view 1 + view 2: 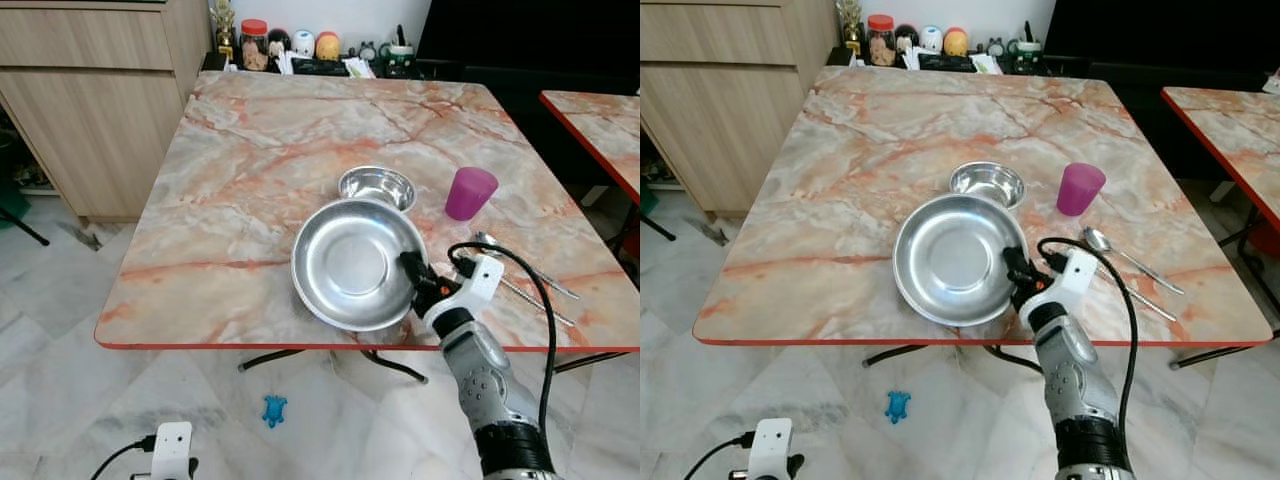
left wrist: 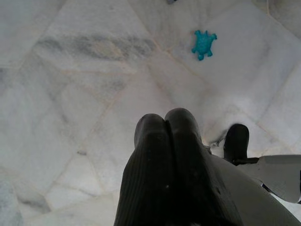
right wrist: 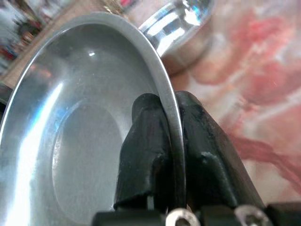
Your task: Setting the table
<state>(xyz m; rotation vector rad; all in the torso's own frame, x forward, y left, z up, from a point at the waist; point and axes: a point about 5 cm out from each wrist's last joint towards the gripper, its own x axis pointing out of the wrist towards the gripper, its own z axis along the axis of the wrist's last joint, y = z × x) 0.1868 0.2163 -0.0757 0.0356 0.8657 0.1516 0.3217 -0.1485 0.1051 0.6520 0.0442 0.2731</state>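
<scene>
Marble tabletop: right gripper w/ fingers pinching the steel plate rim near the front edge, just beside small bowl; thin-rim grip could slip, plate may tip off the edge; left gripper idle, fingers pressed together.

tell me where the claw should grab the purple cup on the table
Grip the purple cup across its side wall, coming from the table's near edge. It stands upright with its mouth up, tapering downward, and no handle shows. That near side looks open, while the small steel bowl sits to its left.
</scene>
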